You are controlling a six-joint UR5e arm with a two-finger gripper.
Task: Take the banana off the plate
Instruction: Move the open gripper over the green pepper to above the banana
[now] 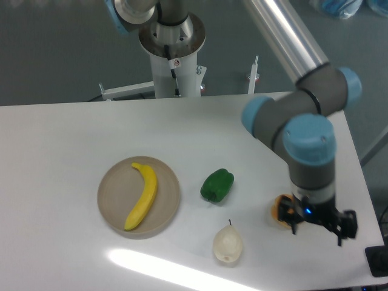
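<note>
My white table (73, 133) fills foreground, bright glare streak (163, 267) near front edge; behind me grey floor (54, 54), white metal frame (130, 91)
</note>
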